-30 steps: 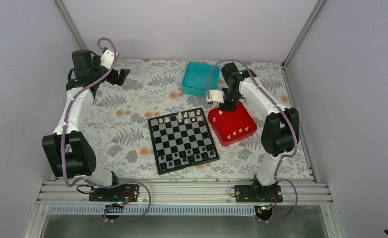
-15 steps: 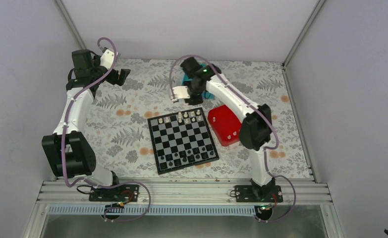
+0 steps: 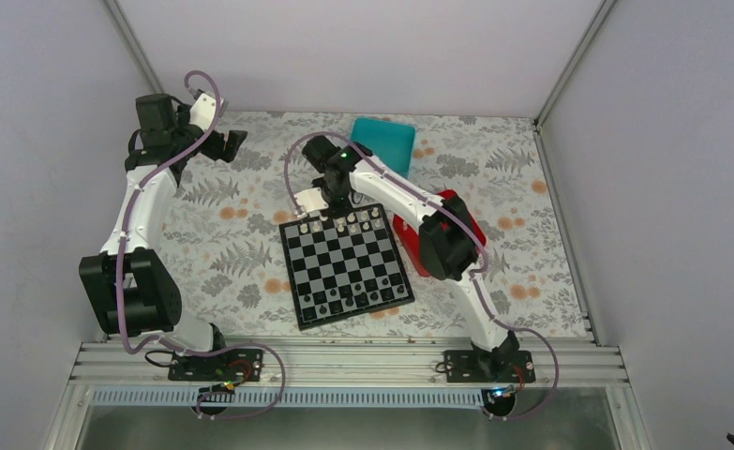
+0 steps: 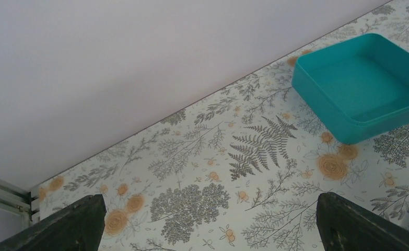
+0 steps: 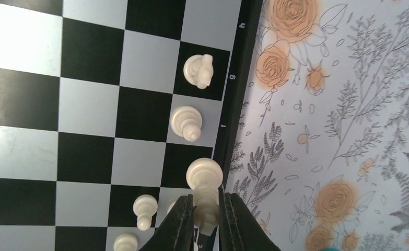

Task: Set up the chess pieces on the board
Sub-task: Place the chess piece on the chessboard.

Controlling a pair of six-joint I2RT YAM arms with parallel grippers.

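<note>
Moves off the red tray (image 3: 464, 217) to the board (image 5: 90, 112) edge, pinching a cream chess piece (image 5: 205, 180) in the right gripper (image 5: 206, 212) for placement; left gripper (image 4: 207, 225) spread.

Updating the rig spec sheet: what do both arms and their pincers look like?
Both arms match: left arm and right arm have white link shells with black joint housings. A mauve cable loops along each. A green light glows near the right wrist. The left pincer and right pincer have dark tapered fingers. No markings legible.
</note>
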